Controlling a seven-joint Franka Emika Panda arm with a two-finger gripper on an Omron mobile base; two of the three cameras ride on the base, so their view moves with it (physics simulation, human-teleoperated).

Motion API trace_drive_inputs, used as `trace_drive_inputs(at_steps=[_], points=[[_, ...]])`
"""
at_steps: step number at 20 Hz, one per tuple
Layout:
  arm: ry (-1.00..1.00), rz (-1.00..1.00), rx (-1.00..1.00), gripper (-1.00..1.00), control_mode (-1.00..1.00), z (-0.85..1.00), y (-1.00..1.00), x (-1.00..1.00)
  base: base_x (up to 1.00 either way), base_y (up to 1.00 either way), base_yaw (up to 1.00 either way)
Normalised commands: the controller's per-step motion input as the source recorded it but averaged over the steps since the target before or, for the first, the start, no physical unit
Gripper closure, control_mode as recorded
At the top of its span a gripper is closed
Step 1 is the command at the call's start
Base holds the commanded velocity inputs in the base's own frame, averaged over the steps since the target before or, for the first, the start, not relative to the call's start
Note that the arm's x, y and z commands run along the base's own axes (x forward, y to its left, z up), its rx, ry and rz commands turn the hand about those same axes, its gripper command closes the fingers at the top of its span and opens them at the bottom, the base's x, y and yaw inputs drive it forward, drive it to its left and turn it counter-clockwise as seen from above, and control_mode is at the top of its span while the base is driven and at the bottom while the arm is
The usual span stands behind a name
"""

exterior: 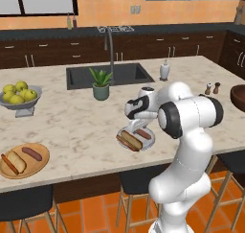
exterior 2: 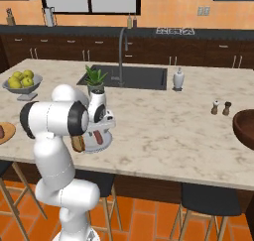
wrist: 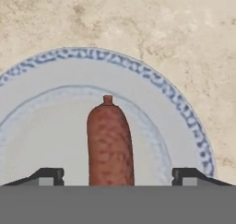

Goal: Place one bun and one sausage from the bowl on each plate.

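Note:
My gripper point(exterior: 138, 125) point(wrist: 117, 174) hangs open just above the pale rimmed plate point(exterior: 147, 144) point(wrist: 152, 103) near the counter's front edge. A sausage point(wrist: 109, 144) point(exterior: 144, 133) lies on that plate between my spread fingertips point(wrist: 48, 174), and neither tip touches it. A bun point(exterior: 129, 140) point(exterior 2: 77, 143) lies beside it on the same plate. At the far left the tan wood plate point(exterior: 42, 153) carries another bun point(exterior: 15, 162) and sausage point(exterior: 31, 154). The dark wooden bowl point(exterior: 238, 98) point(exterior 2: 244, 128) sits at the counter's right end.
A grey bowl of fruit point(exterior: 19, 98), a potted plant point(exterior: 101, 83), the sink point(exterior: 110, 75) with its tap, a soap dispenser point(exterior: 164, 70) and salt and pepper shakers point(exterior: 212, 88) stand on the counter. Stools point(exterior: 24, 203) stand under its front edge.

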Motion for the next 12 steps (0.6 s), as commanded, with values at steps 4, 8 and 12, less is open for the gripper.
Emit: trace_drive_inputs(at_steps=[4, 8, 12], points=[[0.00, 0.00, -0.01, -1.00, -1.00, 0.70, -0.08, 0.00, 0.00, 0.00, 0.00], [-0.01, 0.00, 0.00, -1.00, -1.00, 1.00, -0.12, -0.27, 0.00, 0.00, 0.00], [-0.29, -0.04, 0.11, -1.00, -1.00, 0.89, -0.55, -0.68, 0.00, 0.00, 0.00]])
